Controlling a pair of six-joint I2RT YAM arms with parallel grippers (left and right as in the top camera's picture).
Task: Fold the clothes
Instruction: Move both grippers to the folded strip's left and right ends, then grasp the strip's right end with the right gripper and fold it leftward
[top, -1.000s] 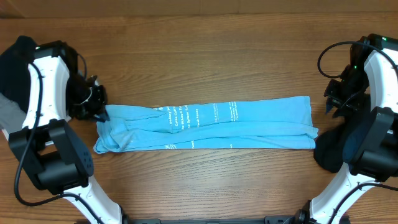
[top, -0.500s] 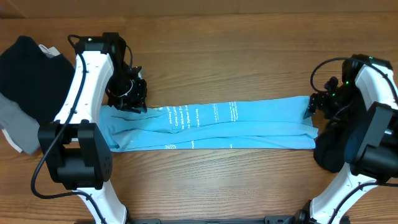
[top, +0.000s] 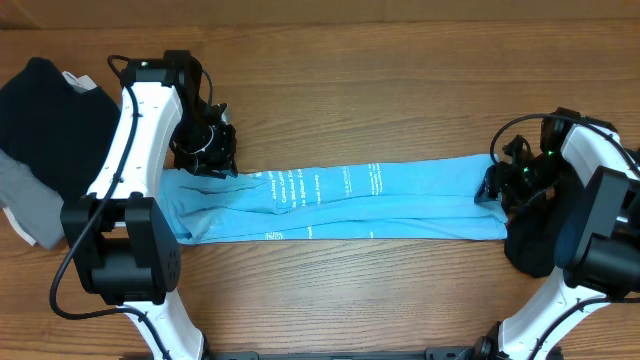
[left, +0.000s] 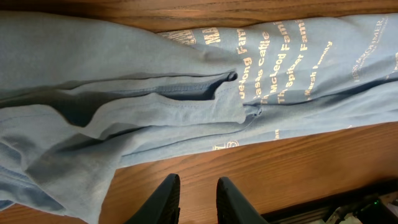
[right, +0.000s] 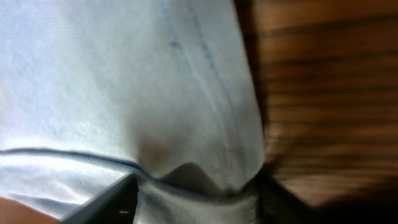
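The long blue shirt (top: 370, 200), already narrowed to a strip, lies across the middle of the table (top: 350, 90) from nine o'clock to three. The left gripper (top: 205, 150) hovers over the nine o'clock end, fingers drawn together with nothing between them. The right gripper (top: 497, 185) sits at the three o'clock end, jaws spread wide with the hem bunched between. It looks like thin, limp, light cotton that will sag, so I'd pinch every layer at the end corners
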